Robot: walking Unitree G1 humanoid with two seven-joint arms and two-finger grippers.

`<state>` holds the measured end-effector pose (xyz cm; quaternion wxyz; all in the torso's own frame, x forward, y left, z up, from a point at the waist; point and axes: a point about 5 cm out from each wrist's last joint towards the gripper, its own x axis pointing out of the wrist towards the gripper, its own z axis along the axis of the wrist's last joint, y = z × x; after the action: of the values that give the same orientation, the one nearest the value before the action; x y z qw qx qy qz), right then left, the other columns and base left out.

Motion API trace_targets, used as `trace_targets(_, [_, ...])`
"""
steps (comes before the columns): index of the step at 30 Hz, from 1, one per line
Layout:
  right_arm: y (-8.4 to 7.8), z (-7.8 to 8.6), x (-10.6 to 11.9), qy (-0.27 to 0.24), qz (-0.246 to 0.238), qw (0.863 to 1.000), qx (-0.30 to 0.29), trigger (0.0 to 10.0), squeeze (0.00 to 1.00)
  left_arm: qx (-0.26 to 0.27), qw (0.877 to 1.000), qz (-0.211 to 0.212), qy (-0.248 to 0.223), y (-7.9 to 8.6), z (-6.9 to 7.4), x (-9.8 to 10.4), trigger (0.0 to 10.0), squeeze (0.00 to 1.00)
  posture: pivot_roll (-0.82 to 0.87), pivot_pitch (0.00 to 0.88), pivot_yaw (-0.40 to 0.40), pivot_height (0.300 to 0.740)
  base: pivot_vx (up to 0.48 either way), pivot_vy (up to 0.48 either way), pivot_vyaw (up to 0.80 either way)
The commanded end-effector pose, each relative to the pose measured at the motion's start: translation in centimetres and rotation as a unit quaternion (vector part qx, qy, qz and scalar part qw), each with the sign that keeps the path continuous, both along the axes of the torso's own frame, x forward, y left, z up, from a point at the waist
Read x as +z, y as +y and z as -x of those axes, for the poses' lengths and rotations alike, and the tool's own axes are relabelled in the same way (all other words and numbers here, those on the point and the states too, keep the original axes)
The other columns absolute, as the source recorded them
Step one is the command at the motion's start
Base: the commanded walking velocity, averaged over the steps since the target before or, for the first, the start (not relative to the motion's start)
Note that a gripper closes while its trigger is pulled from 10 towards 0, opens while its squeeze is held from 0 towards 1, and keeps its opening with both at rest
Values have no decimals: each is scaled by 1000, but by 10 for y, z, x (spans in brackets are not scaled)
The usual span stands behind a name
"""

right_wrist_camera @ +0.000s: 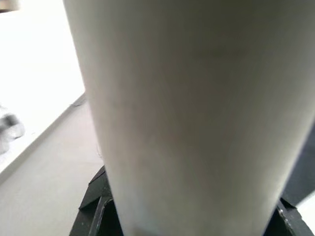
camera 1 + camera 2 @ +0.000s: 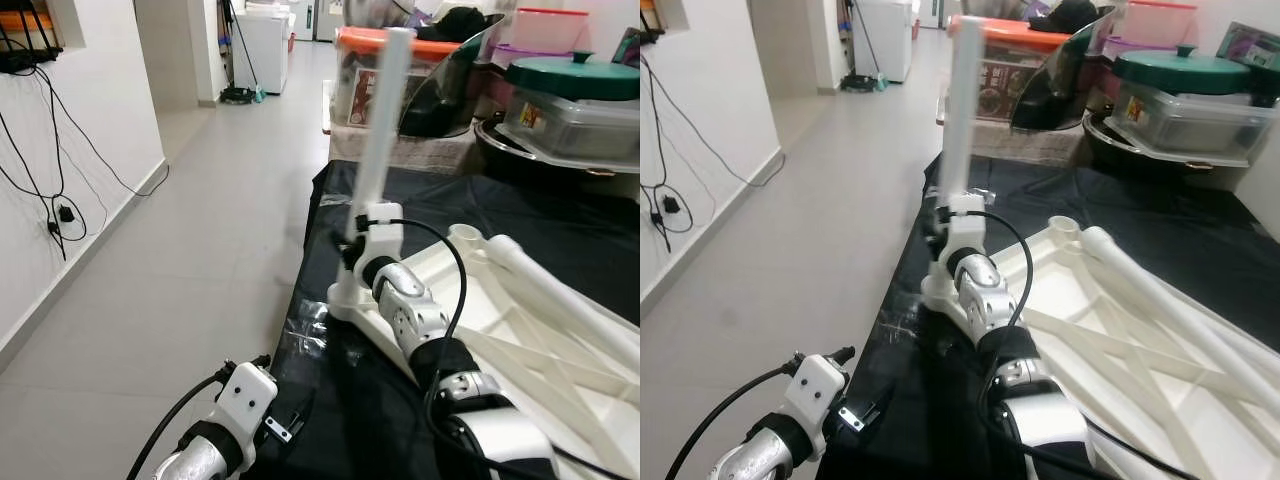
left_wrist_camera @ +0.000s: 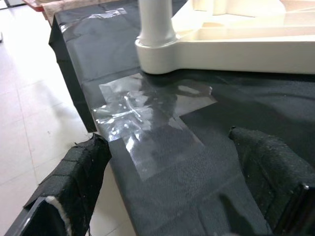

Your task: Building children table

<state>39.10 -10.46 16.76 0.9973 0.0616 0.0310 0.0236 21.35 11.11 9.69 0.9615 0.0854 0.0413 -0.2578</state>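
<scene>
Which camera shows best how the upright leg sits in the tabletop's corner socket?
The left wrist view: the leg enters the socket in plain, close sight. In both eye views the right gripper and its arm partly cover the socket. The right wrist view shows the leg's shaft very close.

cream table top point(image 2: 520, 330) and white leg point(image 2: 380, 130) on black cloth point(image 2: 560, 215)

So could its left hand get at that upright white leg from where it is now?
Probably yes: the left hand hovers open over the black cloth, facing the leg's base with nothing between; the right hand already grips higher up.
</scene>
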Motion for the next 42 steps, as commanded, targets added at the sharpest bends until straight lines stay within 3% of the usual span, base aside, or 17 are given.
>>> trace_targets(1, [-8, 5, -12, 22, -28, 997, -68, 0, 0, -3, 1000, -2, 11, 0, 0, -5, 10000, 0, 145, 0, -82, 740, 0, 0, 0])
trace_targets(2, [1, 6, -11, 16, -38, 997, -64, 10000, 0, -3, 1000, -3, 10, 0, 0, -5, 10000, 0, 148, 0, -84, 740, 0, 0, 0])
trace_targets(3, [7, 7, -9, 12, -42, 997, -57, 10000, 0, -2, 1000, -3, 10, 0, 0, -4, 10000, 0, 148, 0, -84, 740, 0, 0, 0])
trace_targets(4, [17, 7, -7, 3, -51, 998, -32, 10000, 1000, -2, 1000, -3, 10, 0, 0, -4, 10000, 0, 150, 0, -86, 740, 0, 0, 0])
trace_targets(6, [27, 10, -6, -9, -56, 998, -12, 10000, 1000, -1, 1000, -4, 9, 0, 0, -4, 10000, 0, 148, 0, -88, 740, 0, 0, 0])
trace_targets(9, [30, 11, -6, -12, -55, 998, -12, 10000, 1000, 0, 1000, -4, 9, 0, 0, -4, 10000, 0, 148, 0, -88, 740, 0, 0, 0])
trace_targets(10, [30, 13, -5, -21, -47, 999, -9, 10000, 200, 0, 1000, -4, 9, 0, 0, -4, 10000, 0, 147, 0, -89, 740, 0, 0, 0])
trace_targets(12, [30, 13, -5, -21, -47, 999, -9, 10000, 200, 0, 1000, -4, 9, 0, 0, -4, 10000, 0, 147, 0, -89, 740, 0, 0, 0])
trace_targets(13, [29, 17, -5, -35, -39, 999, -4, 10000, 0, 1, 1000, -3, 8, 0, 0, -4, 10000, 0, 146, 0, -90, 740, 0, 0, 0])
trace_targets(15, [24, 22, -7, -46, -36, 998, 5, 10000, 0, 1, 1000, -3, 8, 0, 0, -4, 10000, 0, 139, 0, -87, 740, 0, 0, 0])
trace_targets(17, [7, 40, -12, -74, -21, 996, 39, 10000, 0, 2, 1000, -2, 9, 0, -1, -5, 10000, 0, 126, 0, -85, 740, 0, 0, 0])
trace_targets(20, [0, 50, -16, -78, -15, 995, 54, 10000, 0, 2, 1000, -1, 9, 0, -1, -5, 10000, 0, 124, 0, -84, 740, 0, 0, 0])
trace_targets(22, [-16, 71, -25, -79, 4, 995, 65, 10000, 0, 1, 1000, -1, 10, 1, -2, -5, 10000, 0, 111, 0, -75, 740, 0, 0, 0])
trace_targets(23, [-16, 71, -25, -79, 4, 995, 65, 10000, 0, 1, 1000, -1, 10, 1, -2, -5, 10000, 0, 111, 0, -75, 740, 0, 0, 0])
trace_targets(28, [-33, 102, -42, -68, 25, 996, 52, 10000, 0, 14, 1000, -8, 7, 4, -4, -6, 10000, 0, 109, 0, -67, 740, 0, 0, 0])
trace_targets(36, [-26, 116, -46, -66, 23, 996, 51, 10000, 0, 29, 999, -30, 2, 7, -7, -7, 10000, 0, 111, 0, -64, 740, 0, 0, -142])
trace_targets(42, [-19, 121, -46, -65, 38, 996, 51, 10000, 0, 33, 998, -50, 1, 8, -9, -10, 10000, 0, 111, 0, -63, 740, 0, -456, -525])
